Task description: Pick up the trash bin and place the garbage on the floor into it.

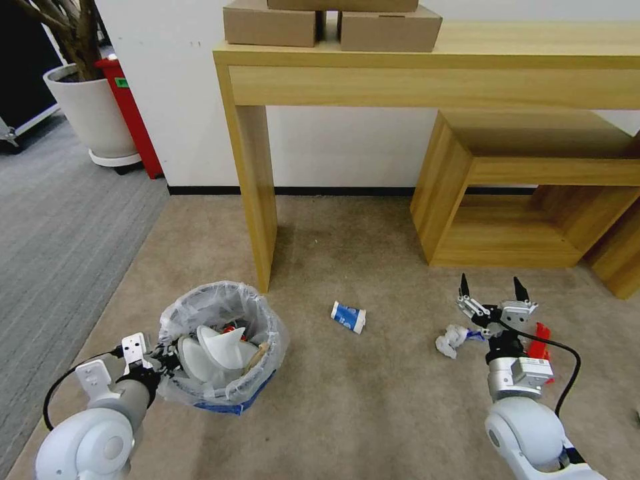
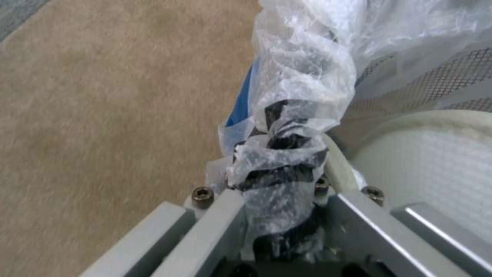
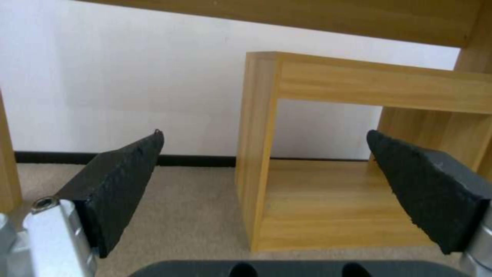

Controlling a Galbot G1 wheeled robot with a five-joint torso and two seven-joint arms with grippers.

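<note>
The trash bin (image 1: 223,347) — blue, lined with crinkled clear plastic — stands upright on the carpet holding two white slippers (image 1: 217,353) and red scraps; the left gripper (image 1: 167,363) pinches its rim. The right gripper (image 1: 493,290) hovers spread wide above crumpled white paper (image 1: 450,340) — a small bottle (image 1: 348,317) lies sideways between the paper and the bin

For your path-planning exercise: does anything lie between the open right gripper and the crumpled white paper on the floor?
Nothing visible does. The right gripper hangs open just above and beside the crumpled white paper, with a red item and a blue scrap close by. The left gripper holds the trash bin off to the left.
</note>
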